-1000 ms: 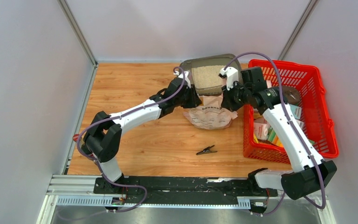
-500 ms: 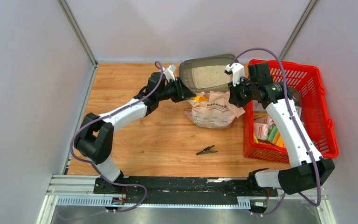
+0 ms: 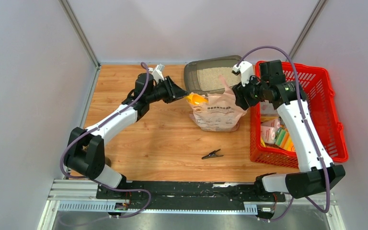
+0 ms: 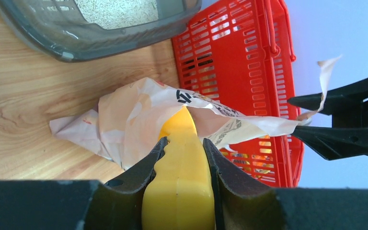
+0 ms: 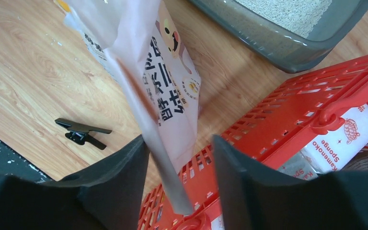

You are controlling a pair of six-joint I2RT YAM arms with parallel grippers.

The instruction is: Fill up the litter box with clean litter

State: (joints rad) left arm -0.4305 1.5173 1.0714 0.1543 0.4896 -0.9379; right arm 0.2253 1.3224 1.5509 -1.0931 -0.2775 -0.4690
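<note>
Litter box (image 3: 188,76): on the tabletop (image 3: 148,139) at the far edge, just beside the red basket (image 3: 316,76); a thin layer of litter (image 3: 214,75) already covers its floor.
Left pincer (image 4: 184,143): clenched on the handle of the yellow scoop (image 3: 195,99), whose bowl sits at the mouth of the plastic bag (image 3: 218,115).
Right pincer (image 5: 179,141): released, its jaws apart with the bag's raised top flap running between them.
Step in hand: probably carrying or fetching a scoopful; whether the bowl is loaded cannot be seen.
Handling, litter: loose, dry and free-running, so it likely spills at any tilt; keep the scoop level.
Handling, bag: soft, light plastic that sags shut; best held at the top edge.
Handling, scoop: stiff plastic, smooth; grip by the handle.
Also there: a black clip (image 3: 212,154) nearer the arms.
</note>
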